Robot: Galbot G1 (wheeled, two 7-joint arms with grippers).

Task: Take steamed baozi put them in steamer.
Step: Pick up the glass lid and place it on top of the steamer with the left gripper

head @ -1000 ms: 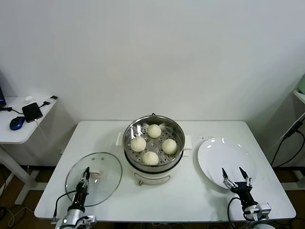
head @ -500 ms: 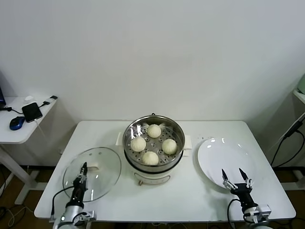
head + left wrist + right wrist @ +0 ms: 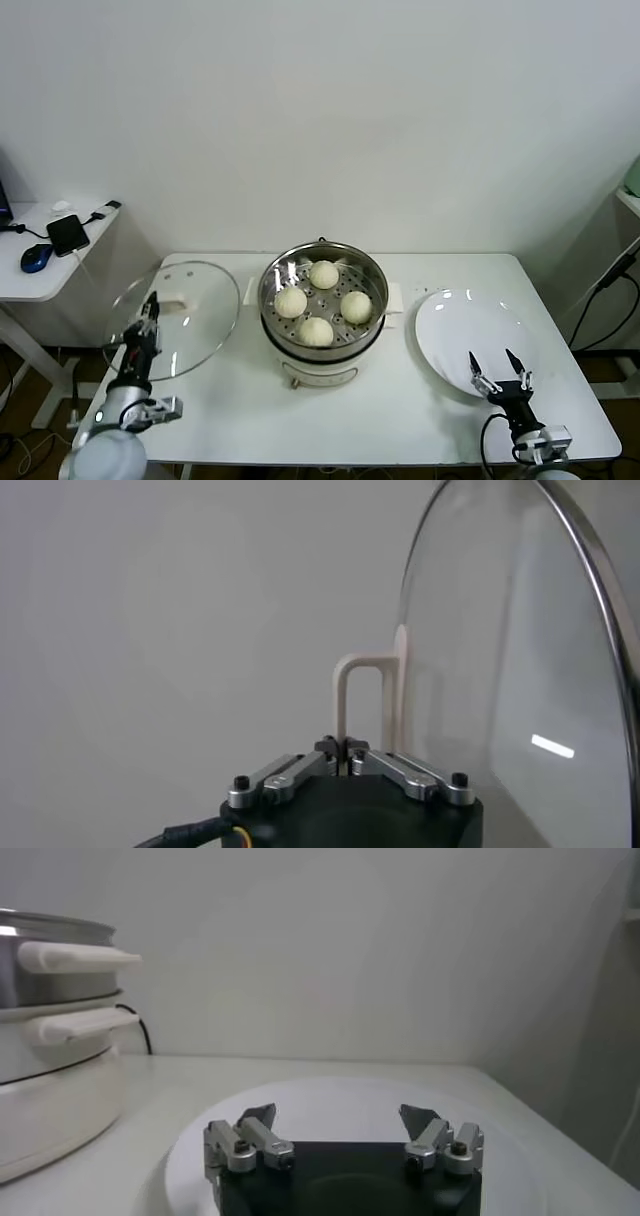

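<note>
The steamer (image 3: 322, 300), a steel pot on a white base, stands mid-table with several cream baozi (image 3: 316, 331) on its perforated tray. Its side handles and steel wall (image 3: 50, 978) show in the right wrist view. My left gripper (image 3: 150, 306) is shut on the white handle (image 3: 362, 680) of the glass lid (image 3: 178, 320). It holds the lid off the table, roughly level, to the left of the steamer. The lid's glass (image 3: 520, 680) fills one side of the left wrist view. My right gripper (image 3: 497, 368) stands open and holds nothing, over the near edge of the white plate (image 3: 470, 325).
The white plate (image 3: 330, 1088) lies bare to the right of the steamer. The white table (image 3: 400, 420) ends close behind both grippers. A side table at far left carries a phone (image 3: 67, 234) and a blue mouse (image 3: 35, 258).
My left gripper has lifted the glass lid off the table, nearly straight up. The right gripper has hardly moved.
</note>
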